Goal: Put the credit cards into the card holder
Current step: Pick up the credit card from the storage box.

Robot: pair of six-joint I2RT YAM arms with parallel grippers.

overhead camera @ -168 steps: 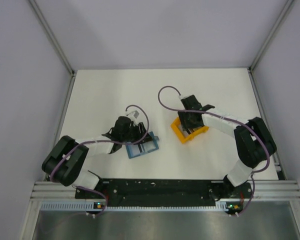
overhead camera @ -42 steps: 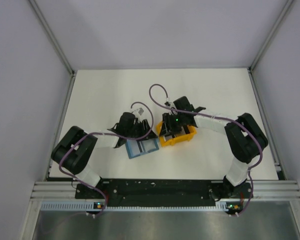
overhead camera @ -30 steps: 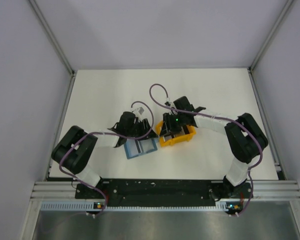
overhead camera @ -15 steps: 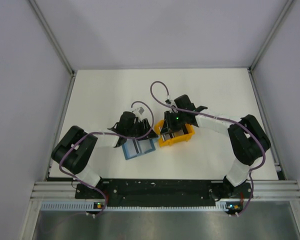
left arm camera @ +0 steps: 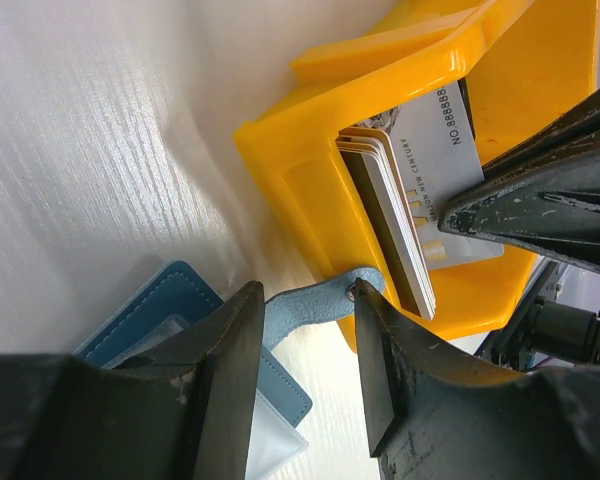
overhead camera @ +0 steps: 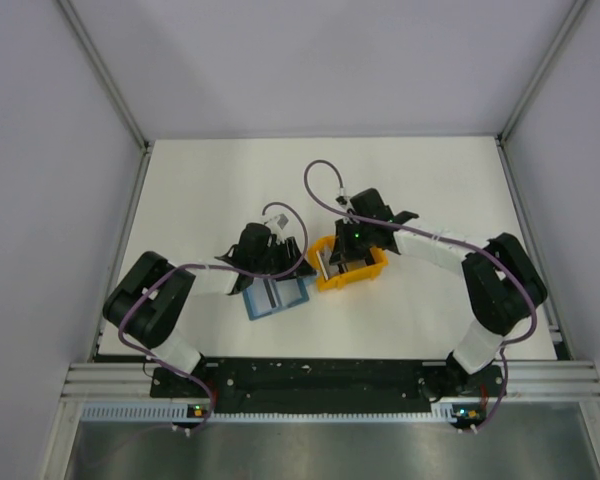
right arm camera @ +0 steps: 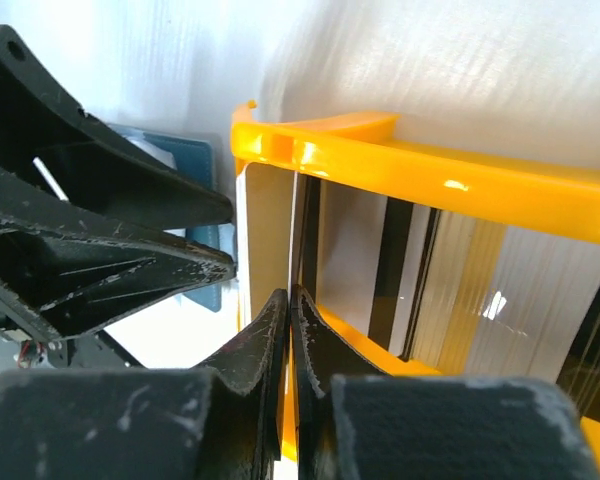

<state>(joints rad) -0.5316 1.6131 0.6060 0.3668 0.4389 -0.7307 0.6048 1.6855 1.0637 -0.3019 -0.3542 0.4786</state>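
Note:
The teal-blue card holder (overhead camera: 277, 297) lies open on the table, also low in the left wrist view as card holder (left arm camera: 170, 310). My left gripper (overhead camera: 272, 258) stands at its far edge, open, with the holder's blue strap (left arm camera: 315, 302) lying between the jaws of this left gripper (left arm camera: 308, 310). Several pale credit cards (left arm camera: 392, 215) stand on edge in the orange rack (left arm camera: 310, 190). My right gripper (right arm camera: 291, 295) reaches into the rack (overhead camera: 332, 281), shut on the thin edge of one upright credit card (right arm camera: 296, 225). Another tan card (right arm camera: 265, 230) stands just left of it.
The orange rack (right arm camera: 430, 170) sits just right of the card holder. The two grippers work close together, the right gripper's fingers (left arm camera: 540, 200) showing in the left wrist view. White table (overhead camera: 440, 190) stretches beyond, with grey walls and an aluminium rail at the near edge.
My right gripper's jaws have closed from about half apart to shut on a card in the rack. The left gripper and the card holder have stayed put.

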